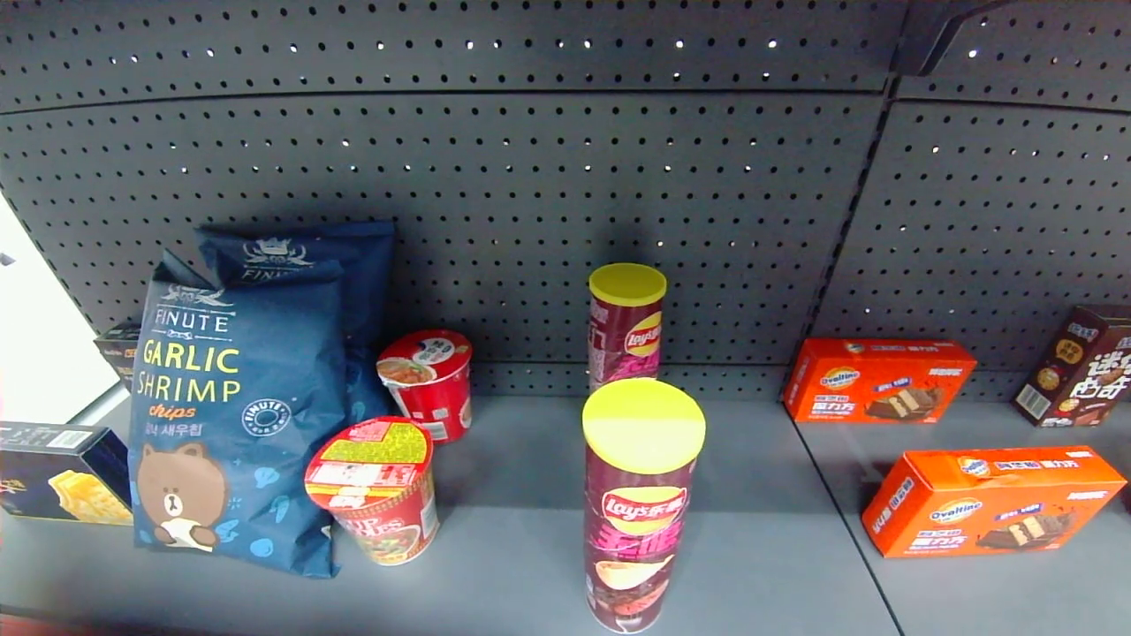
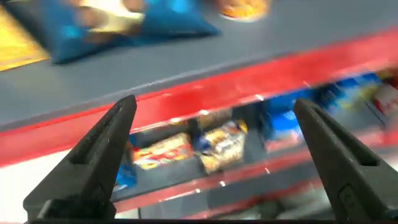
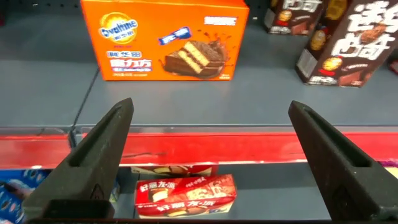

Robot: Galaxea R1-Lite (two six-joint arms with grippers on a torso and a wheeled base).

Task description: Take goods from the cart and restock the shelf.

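On the grey shelf (image 1: 760, 548) stand two maroon chip cans with yellow lids, one in front (image 1: 638, 503) and one behind (image 1: 626, 325). Left of them are two red noodle cups (image 1: 378, 490) (image 1: 428, 371) and two blue shrimp-chip bags (image 1: 234, 415). Orange cake boxes (image 1: 990, 499) (image 1: 875, 380) lie to the right. My left gripper (image 2: 214, 118) is open in front of the shelf's red edge (image 2: 205, 93), with nothing between its fingers. My right gripper (image 3: 211, 118) is open too, facing an orange cake box (image 3: 165, 37) across the red edge (image 3: 205, 149).
Dark brown boxes (image 1: 1074, 367) stand at the far right, and a dark box with a yellow picture (image 1: 57, 473) lies at the far left. A perforated back panel (image 1: 530, 177) closes the shelf. A lower shelf holds packets (image 2: 186, 146) and a red box (image 3: 186, 193).
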